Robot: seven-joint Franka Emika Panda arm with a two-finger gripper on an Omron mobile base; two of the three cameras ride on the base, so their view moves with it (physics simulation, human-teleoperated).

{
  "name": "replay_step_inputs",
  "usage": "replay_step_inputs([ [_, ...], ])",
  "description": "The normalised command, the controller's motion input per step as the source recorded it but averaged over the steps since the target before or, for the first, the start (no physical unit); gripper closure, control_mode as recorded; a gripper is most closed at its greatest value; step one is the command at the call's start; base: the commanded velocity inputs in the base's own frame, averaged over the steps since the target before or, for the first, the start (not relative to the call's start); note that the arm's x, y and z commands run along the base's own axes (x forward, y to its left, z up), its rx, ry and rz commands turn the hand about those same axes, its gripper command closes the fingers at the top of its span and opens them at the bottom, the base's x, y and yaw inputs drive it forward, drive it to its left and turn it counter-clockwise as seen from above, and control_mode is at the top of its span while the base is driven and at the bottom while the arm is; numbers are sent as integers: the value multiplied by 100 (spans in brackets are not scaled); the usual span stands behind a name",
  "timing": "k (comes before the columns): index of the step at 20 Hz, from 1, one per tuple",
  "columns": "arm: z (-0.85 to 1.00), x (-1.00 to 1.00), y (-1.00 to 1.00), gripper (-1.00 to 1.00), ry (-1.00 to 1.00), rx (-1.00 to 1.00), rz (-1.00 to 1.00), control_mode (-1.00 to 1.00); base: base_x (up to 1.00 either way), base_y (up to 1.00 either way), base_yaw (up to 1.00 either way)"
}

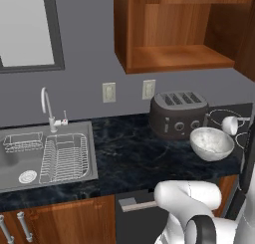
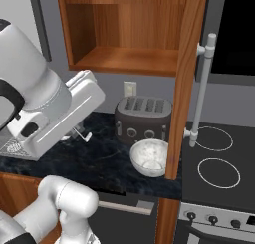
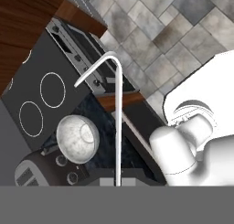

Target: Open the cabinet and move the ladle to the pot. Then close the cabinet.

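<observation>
The cabinet (image 1: pixel 174 59) (image 2: pixel 119 59) stands open with bare shelves. Its door (image 2: pixel 185 78) is swung out edge-on, its long silver handle (image 2: pixel 201 88) facing the stove. My gripper (image 3: pixel 118 184) is shut on the ladle (image 3: pixel 118 118). The ladle's thin pale rod runs up from the bottom of the hand view and bends into a hook high above the stove front and floor. A small whitish rounded end on a thin rod (image 1: pixel 231 124) hangs over the stove at the right edge of the left base view; it looks like the same ladle. The pot is out of view.
A dark toaster (image 1: pixel 178 113) (image 2: pixel 143 117) stands against the wall, with a white speckled bowl (image 1: pixel 211 142) (image 2: pixel 148 157) in front of it. The stove top (image 2: pixel 219 158) lies to the right. At the left are the sink (image 1: pixel 15 173), its dish rack (image 1: pixel 64 156) and the faucet (image 1: pixel 48 106).
</observation>
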Motion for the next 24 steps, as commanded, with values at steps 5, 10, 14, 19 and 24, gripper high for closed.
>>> replay_step_inputs([
  [5,0,0,4,100,0,-2,0,-100,0,0,0],
  [10,2,-40,7,100,0,-3,0,-100,0,0,0],
  [14,0,0,0,100,0,0,0,100,-100,0,-1],
  [19,0,0,0,100,0,0,0,100,-100,0,-2],
  [24,0,0,0,100,0,0,0,100,-100,0,-1],
])
